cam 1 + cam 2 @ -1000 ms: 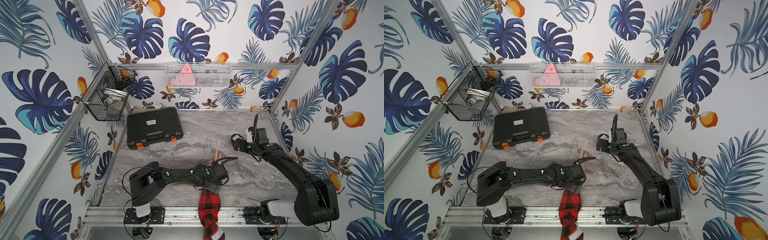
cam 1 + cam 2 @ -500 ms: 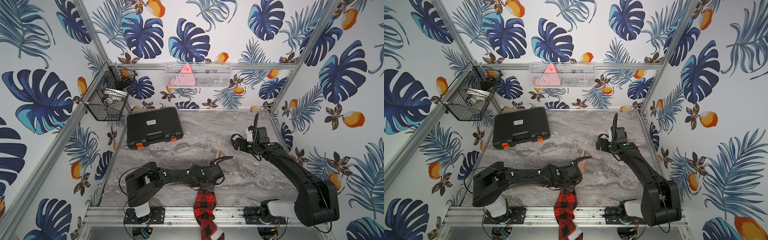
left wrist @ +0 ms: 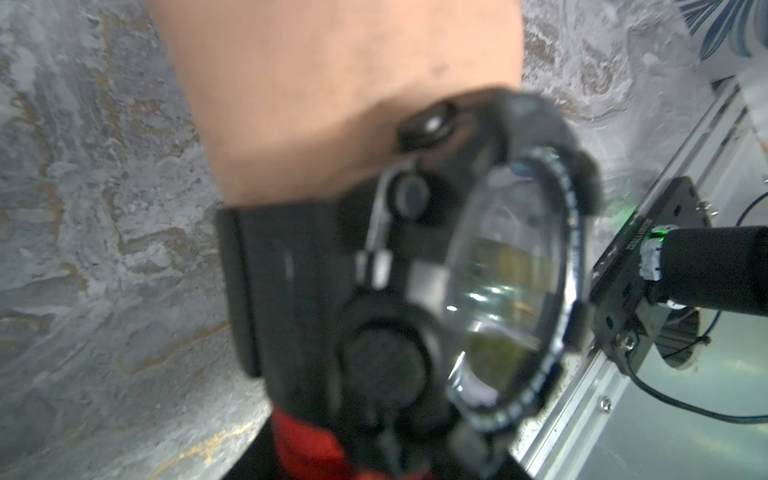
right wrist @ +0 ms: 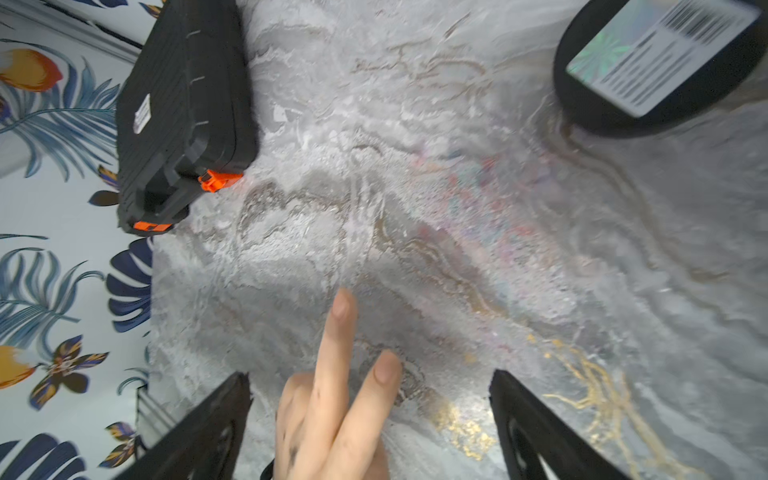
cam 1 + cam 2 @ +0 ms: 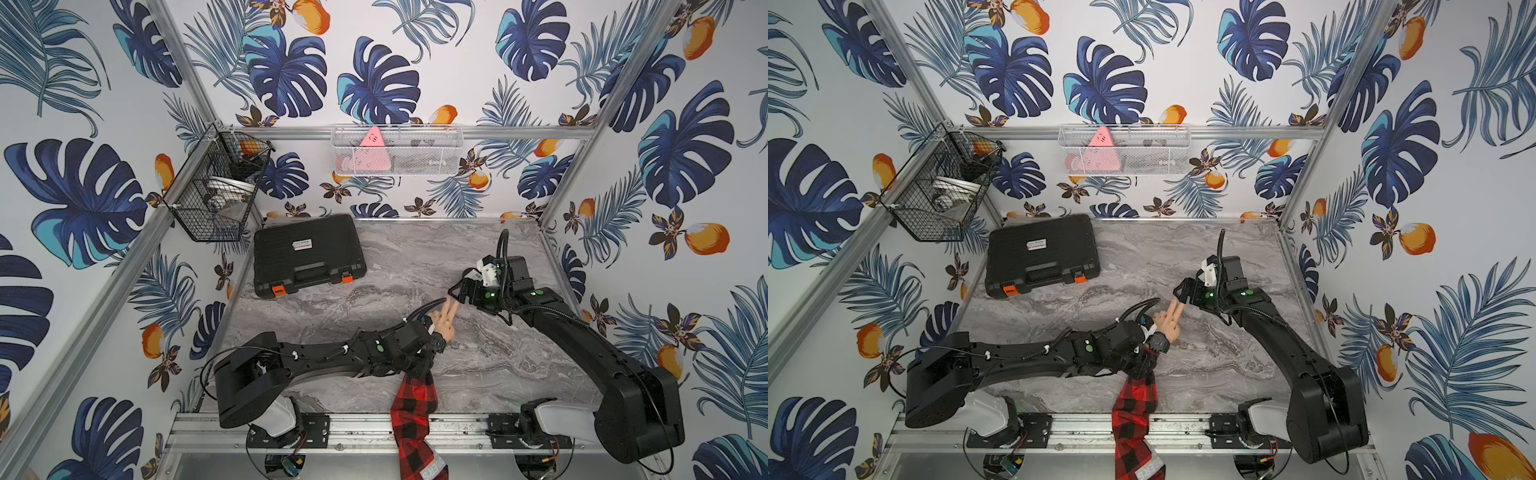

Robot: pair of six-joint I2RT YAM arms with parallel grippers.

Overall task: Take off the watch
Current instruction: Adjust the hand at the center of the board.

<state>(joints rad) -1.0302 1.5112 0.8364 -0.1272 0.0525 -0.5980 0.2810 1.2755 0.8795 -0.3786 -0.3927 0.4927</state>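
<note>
The watch (image 5: 437, 343) (image 5: 1159, 341) is black and chunky with a round case, strapped on the wrist of a hand (image 5: 445, 323) (image 5: 1169, 322) whose red plaid sleeve (image 5: 413, 409) trails over the front rail. In the left wrist view the watch (image 3: 415, 291) fills the picture, blurred, with its glass face side-on. My left gripper (image 5: 430, 347) (image 5: 1148, 347) presses against that wrist, shut on the watch. My right gripper (image 5: 455, 293) (image 5: 1179, 291) (image 4: 370, 374) is open over the raised fingers (image 4: 336, 357), which lie between its jaws without touching them.
A shut black tool case (image 5: 307, 253) (image 4: 183, 108) with orange latches lies at the back left. A round black tin (image 4: 660, 62) with a labelled lid stands beyond the right gripper. A black wire basket (image 5: 216, 187) hangs on the left wall and a white mesh basket (image 5: 397, 149) on the back wall.
My left gripper has closed from wide open onto the watch at the wrist. The right gripper has moved across toward the fingertips, and the hand has shifted slightly.
</note>
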